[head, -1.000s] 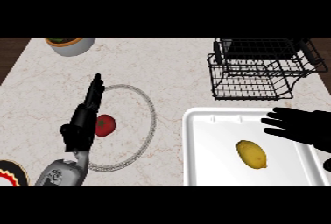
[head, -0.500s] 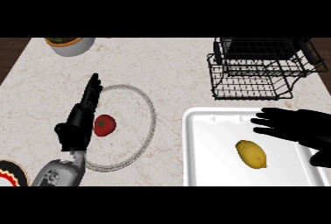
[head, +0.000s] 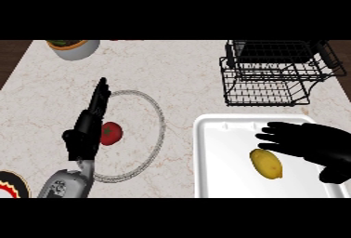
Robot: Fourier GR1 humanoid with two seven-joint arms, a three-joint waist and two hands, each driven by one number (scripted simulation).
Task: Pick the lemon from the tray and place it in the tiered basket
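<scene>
While the oval yellow lemon (head: 266, 163) is lying loose on the floor of the white rectangular tray (head: 226, 176), the robot's black right hand (head: 312, 145) is hovering over the tray just beside it, fingers spread and fairly straight, closed on nothing. Fingertips are pointing toward the tray's left half, directly above the fruit's upper end; whether they are touching the peel cannot be told. By the look of it, the reach-and-grasp step is under way and the lift is not yet begun. A sensible next move is lowering the palm over the lemon, curling fingers and thumb round its sides, then raising it and carrying it up and away to the black wire tiered basket (head: 274, 74) standing beyond the tray's far edge. Being rounded, the fruit is likely to roll on the smooth tray if nudged. Opposite, the black left hand (head: 87, 130) is resting open, fingers straight, over a round clear glass plate (head: 159, 125) beside a red tomato (head: 111, 133).
</scene>
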